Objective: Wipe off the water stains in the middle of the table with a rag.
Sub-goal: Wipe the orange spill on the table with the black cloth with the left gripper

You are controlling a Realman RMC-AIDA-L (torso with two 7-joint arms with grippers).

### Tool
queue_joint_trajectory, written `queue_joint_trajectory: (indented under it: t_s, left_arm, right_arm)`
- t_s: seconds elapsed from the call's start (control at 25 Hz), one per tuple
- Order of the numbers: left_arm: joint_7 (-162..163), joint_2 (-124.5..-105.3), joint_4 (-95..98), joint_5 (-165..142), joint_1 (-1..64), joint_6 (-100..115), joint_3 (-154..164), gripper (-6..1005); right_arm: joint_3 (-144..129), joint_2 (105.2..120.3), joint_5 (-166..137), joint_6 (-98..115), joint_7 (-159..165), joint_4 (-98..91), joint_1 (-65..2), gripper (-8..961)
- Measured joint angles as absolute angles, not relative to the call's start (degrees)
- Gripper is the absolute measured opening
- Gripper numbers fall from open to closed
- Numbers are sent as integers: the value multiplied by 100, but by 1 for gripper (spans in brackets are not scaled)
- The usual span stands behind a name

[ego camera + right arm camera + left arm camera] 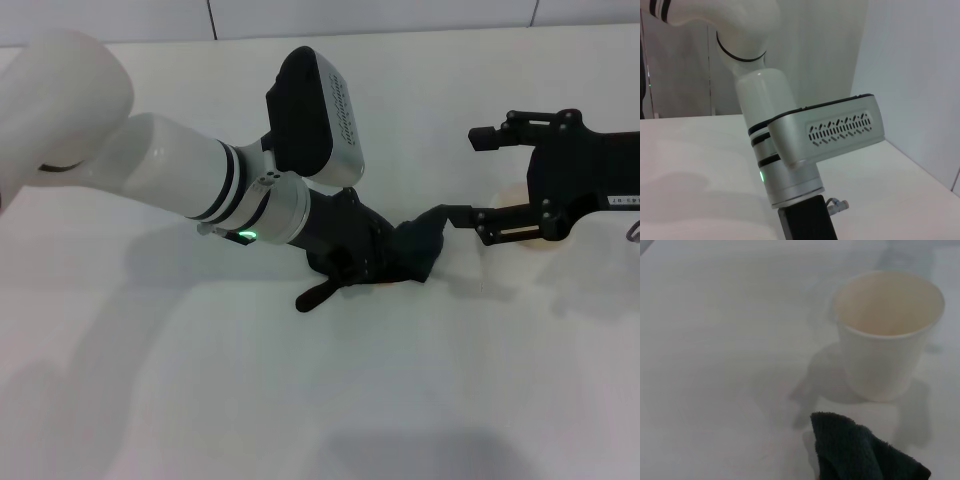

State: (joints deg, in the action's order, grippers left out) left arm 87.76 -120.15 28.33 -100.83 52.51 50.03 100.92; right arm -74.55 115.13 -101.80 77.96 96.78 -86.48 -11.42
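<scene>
In the head view my left gripper point(352, 258) is low over the middle of the table point(300, 400), shut on the dark rag point(415, 250), which lies bunched on the tabletop. A corner of the rag point(860, 452) also shows in the left wrist view, close to a white paper cup point(887, 335). My right gripper point(482, 180) hovers just right of the rag, open, with one fingertip close to the rag's raised corner. The water stains are hidden.
The paper cup point(517, 193) stands mostly hidden behind the right gripper's fingers. The left arm's white forearm and wrist housing point(840, 130) fill the right wrist view above the table point(690, 165). Bare tabletop point(715, 340) spreads around the rag.
</scene>
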Motion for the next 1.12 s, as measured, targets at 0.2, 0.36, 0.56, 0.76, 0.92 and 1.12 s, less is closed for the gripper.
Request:
queue_joint_trajectory:
  t_s: [0.2, 0.36, 0.56, 0.76, 0.92, 1.12]
  left_arm:
    - [8786, -12008, 2841, -10082, 5228, 5024, 10095, 84]
    - [8788, -12004, 2847, -10086, 5222, 5122, 10098, 84]
    - [8814, -11988, 2855, -10120, 5219, 5213, 10098, 84]
    - [8857, -11941, 2859, -10276, 5196, 4955, 10044, 83]
    - [8870, -11939, 2866, -10528, 5194, 4581, 10027, 83]
    - [8836, -11919, 2858, -10666, 5232, 4354, 9875, 83]
  right_arm:
    - [-7453, 11514, -10180, 7786, 9676, -8648, -1148, 842]
    - [-7452, 11513, -10180, 7776, 9676, -8649, -1158, 842]
    - [-7453, 11513, -10180, 7742, 9677, -8649, -1160, 842]
    - [-7453, 11514, -10181, 7731, 9676, -8649, -1160, 842]
    - [-7450, 11513, -10181, 7719, 9676, -8649, -1151, 842]
    - [-7444, 11513, -10182, 7714, 9677, -8644, -1155, 841]
